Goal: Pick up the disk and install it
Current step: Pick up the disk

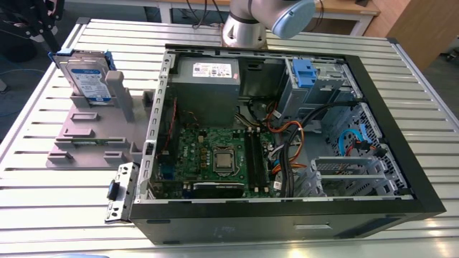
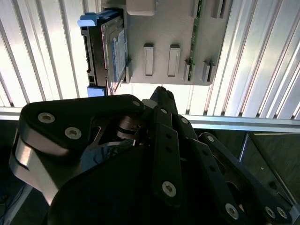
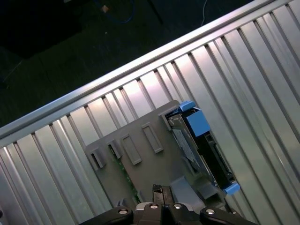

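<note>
Silver metal disk in blue plastic bracket [image 1: 87,75] stands upright at the grey plastic holder's [image 1: 86,126] edge, with open ribbed metal bench [image 1: 43,183] alongside. Fingers [image 3: 158,192] pinched together, empty.

PC case [image 1: 287,217] lies open on the slatted table [image 1: 43,177], centre to the exterior view's right. Inside: PSU [image 1: 208,80] in the far-left corner, mobo [image 1: 215,153] on the near side of it, drive cage [image 1: 315,80] far right w/ a clip [image 1: 304,71] in it, cables [image 1: 301,134] betw. mobo and cage. Holder [image 1: 86,134] sits just beside the case, on the exterior view's left. The disk [image 1: 87,80] stands on edge at the holder's far end. Arm base [image 1: 244,27] is behind the case. Metal bracket [image 1: 118,193] hangs at the case's near-left corner.
</note>
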`<state>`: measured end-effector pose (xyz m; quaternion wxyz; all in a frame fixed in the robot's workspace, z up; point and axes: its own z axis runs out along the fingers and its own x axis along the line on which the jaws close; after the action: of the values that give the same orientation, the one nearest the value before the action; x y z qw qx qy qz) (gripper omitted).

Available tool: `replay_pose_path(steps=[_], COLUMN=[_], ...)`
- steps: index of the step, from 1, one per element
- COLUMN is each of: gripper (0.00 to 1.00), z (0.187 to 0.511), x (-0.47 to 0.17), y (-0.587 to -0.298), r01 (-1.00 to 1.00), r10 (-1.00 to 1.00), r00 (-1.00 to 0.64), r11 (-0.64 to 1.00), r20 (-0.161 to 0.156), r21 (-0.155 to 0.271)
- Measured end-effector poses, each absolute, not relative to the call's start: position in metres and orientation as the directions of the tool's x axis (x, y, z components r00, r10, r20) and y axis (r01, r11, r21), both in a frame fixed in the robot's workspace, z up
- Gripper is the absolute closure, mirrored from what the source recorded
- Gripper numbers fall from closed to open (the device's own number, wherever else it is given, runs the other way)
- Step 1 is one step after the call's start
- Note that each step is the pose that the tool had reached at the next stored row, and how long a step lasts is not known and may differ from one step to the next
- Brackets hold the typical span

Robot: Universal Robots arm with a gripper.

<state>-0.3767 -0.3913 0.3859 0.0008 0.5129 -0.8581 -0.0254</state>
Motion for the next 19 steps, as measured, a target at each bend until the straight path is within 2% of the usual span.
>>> replay_pose_path(steps=[19], gripper=[0.89], z=[0.3859], x=[-0.3767], y=[-0.3913], r01=[-0.889], r10=[-0.889], r00=[-0.458], r11=[0.456], r20=[-0.025], r21=[0.044])
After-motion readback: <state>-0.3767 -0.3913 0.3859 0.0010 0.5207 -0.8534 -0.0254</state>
